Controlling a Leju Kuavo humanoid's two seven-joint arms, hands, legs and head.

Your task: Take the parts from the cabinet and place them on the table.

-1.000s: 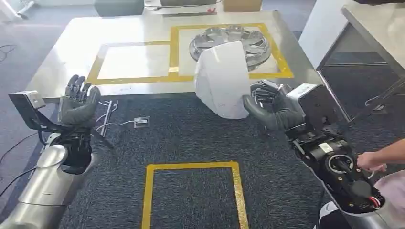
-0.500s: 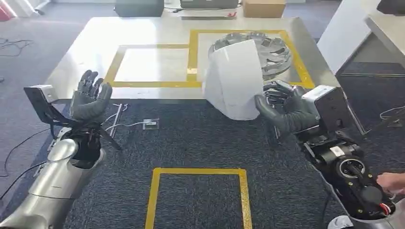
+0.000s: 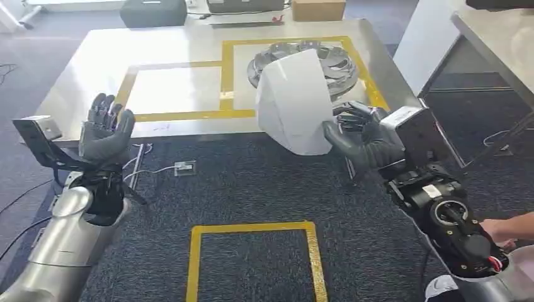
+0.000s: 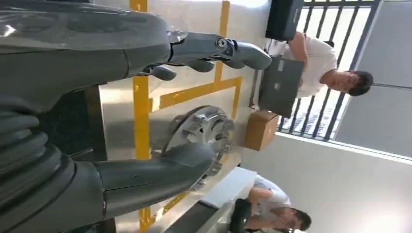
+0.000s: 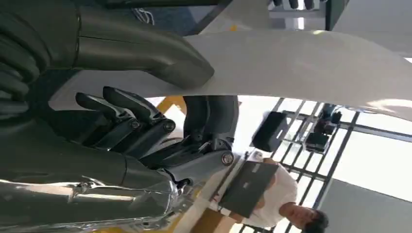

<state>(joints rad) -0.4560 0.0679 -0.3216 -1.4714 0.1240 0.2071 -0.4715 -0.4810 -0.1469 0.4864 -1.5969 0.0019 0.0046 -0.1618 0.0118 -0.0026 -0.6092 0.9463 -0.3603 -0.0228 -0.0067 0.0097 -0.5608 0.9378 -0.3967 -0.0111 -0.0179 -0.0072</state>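
Observation:
My right hand (image 3: pixel 359 135) grips a white curved panel part (image 3: pixel 293 100) by its lower right edge and holds it upright just in front of the steel table (image 3: pixel 94 63). In the right wrist view my thumb (image 5: pixel 145 48) presses the white part (image 5: pixel 301 63) from one side while the fingers (image 5: pixel 131 116) curl behind it. A silver wheel cover (image 3: pixel 315 60) lies in the right yellow-taped square on the table, partly hidden by the panel. My left hand (image 3: pixel 106 129) is raised, fingers spread, holding nothing; the wheel cover (image 4: pixel 199 133) shows between its fingers (image 4: pixel 218 48) and thumb.
A second yellow-taped square (image 3: pixel 176 88) is marked on the table. A yellow square (image 3: pixel 252 258) is taped on the dark carpet, with cables (image 3: pixel 142 160) near the table leg. A person's hand (image 3: pixel 504 229) is at the right edge. People (image 4: pixel 320 73) sit beyond the table.
The whole view swayed right, then back left, as the camera moved. The white panel stays in my right hand, slightly closer to the table. The person's hand remains near my right arm.

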